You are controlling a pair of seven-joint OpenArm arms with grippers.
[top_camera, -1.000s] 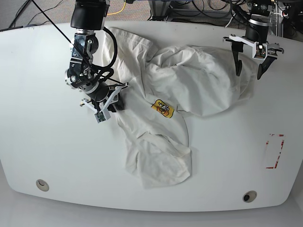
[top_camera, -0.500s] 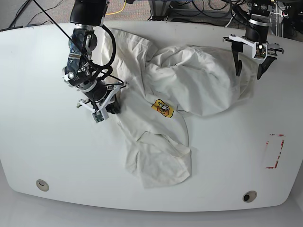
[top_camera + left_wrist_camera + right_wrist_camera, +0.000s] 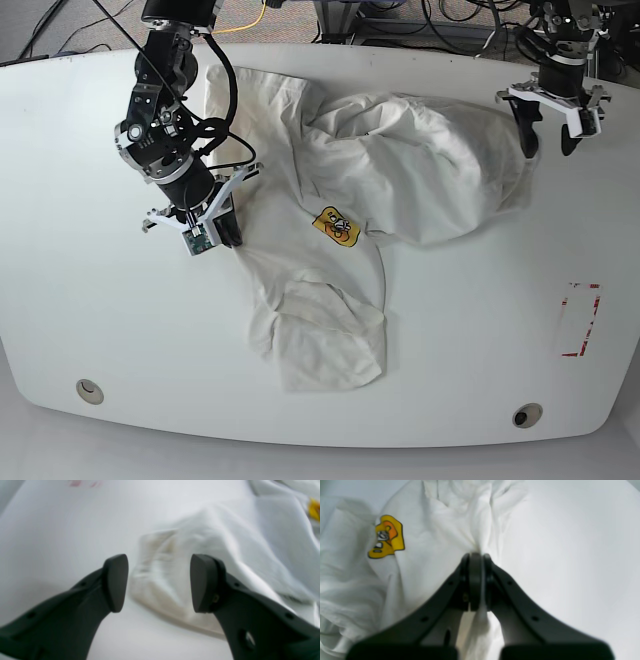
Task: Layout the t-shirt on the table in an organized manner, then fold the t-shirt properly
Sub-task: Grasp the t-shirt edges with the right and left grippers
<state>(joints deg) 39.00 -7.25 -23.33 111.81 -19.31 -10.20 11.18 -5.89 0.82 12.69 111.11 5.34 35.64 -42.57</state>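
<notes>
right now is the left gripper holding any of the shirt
No, the left gripper is open, with the t-shirt lying untouched beyond its jaws.

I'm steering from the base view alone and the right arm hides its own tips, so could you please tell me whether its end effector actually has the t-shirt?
Observer: Yes. The right wrist view shows the right end effector shut, with a fold of the t-shirt pinched between its pads.
Operator: Where is the yellow logo from there?
Observer: The logo lies flat, apart from the pinch, not in it.
Operator: And the left end effector?
Observer: The left wrist view shows the left end effector open above a bunched shirt edge, holding nothing.
</notes>
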